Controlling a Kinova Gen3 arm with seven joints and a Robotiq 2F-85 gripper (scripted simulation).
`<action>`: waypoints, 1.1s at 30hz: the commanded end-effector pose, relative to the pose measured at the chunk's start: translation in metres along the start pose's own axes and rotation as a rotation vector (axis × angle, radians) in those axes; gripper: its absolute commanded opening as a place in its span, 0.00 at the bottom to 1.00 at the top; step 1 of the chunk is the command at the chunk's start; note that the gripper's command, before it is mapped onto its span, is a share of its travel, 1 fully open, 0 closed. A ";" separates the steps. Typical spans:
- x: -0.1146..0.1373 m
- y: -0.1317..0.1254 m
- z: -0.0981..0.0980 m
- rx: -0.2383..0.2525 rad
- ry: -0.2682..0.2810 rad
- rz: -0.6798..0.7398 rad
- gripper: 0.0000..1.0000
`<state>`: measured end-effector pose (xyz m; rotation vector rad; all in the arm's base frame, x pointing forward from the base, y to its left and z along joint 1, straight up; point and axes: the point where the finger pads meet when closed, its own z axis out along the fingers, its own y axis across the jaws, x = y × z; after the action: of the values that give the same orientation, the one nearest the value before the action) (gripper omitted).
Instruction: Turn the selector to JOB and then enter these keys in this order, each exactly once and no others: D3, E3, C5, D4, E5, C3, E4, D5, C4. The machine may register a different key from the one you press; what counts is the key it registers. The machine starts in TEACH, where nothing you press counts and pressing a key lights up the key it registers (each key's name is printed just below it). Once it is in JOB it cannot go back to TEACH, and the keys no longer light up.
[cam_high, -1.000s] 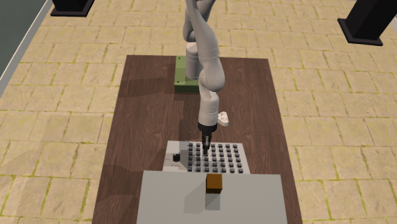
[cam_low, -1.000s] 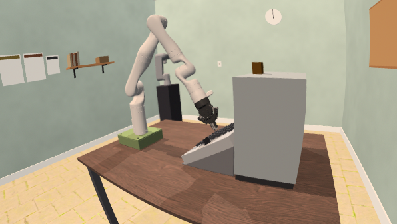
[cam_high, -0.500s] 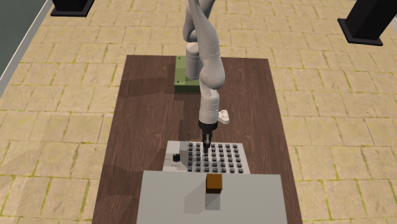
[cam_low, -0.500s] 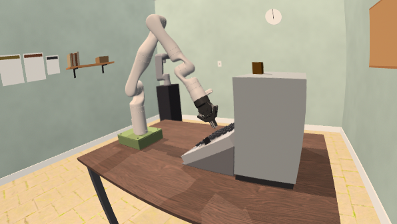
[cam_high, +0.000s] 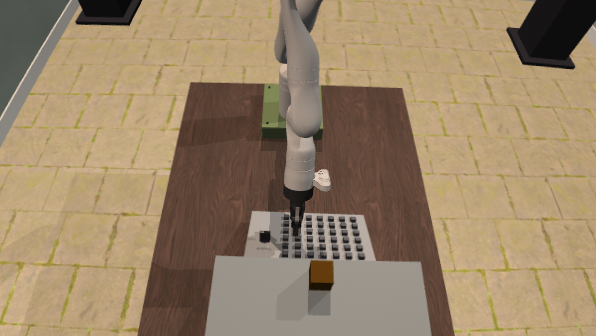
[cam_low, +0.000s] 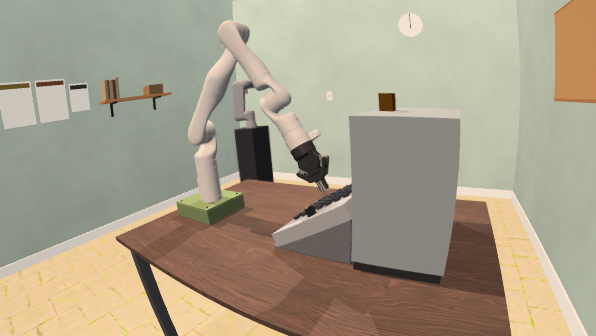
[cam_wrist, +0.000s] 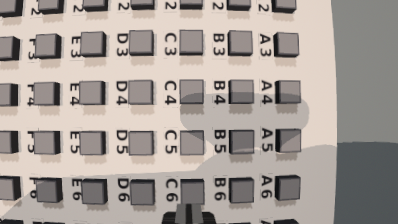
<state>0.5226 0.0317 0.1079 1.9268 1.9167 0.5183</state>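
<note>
Exterior view: bright, even illumination; surfaces remain legible. Top view: soft shadows cross the table (cam_high: 225, 165) (cam_low: 240, 265). Wrist view: a broad gray shadow covers the lower key panel (cam_wrist: 320, 75) (printed labels remain readable).

Arm arched, wrist angled down, fingers (cam_high: 296, 231) (cam_low: 324, 187) apparently closed
</note>
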 end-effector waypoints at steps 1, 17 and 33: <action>0.007 0.005 -0.002 0.023 0.009 -0.017 0.10; 0.007 0.007 0.016 0.016 0.008 -0.028 0.10; 0.007 0.003 0.020 0.021 0.009 -0.031 0.10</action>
<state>0.5336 0.0352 0.0916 1.9174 1.9458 0.4990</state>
